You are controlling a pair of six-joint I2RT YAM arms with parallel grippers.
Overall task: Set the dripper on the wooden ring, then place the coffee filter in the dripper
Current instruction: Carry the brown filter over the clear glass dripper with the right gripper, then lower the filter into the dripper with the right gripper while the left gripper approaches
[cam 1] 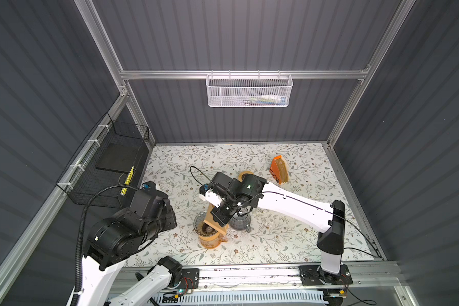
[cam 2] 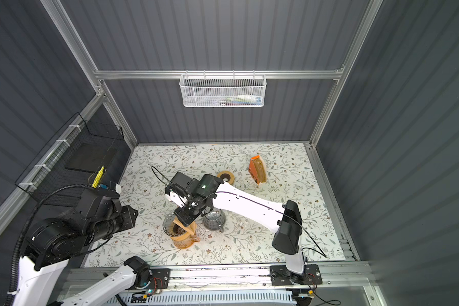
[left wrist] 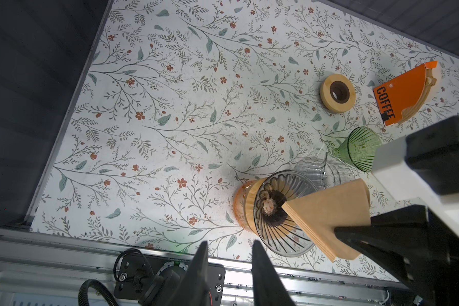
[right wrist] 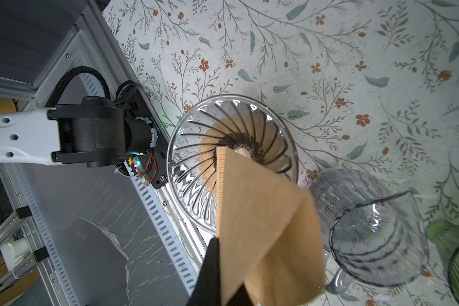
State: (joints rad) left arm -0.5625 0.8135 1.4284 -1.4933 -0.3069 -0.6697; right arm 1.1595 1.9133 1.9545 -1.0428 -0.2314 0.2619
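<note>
Right wrist view: right claw [right wrist: 223, 267] clenched on the brown coffee filter [right wrist: 263, 225], its tip seemingly touching inside the glass dripper [right wrist: 191, 164]; left claw [left wrist: 229, 246] released, empty, near the dripper.

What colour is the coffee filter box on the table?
The filter box is orange with black COFFEE lettering, clearest in the left wrist view.

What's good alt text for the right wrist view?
The right gripper holds a folded brown coffee filter, its corner over the mouth of the clear ribbed dripper, not yet seated. A clear glass pitcher stands beside the dripper on the floral table.
</note>
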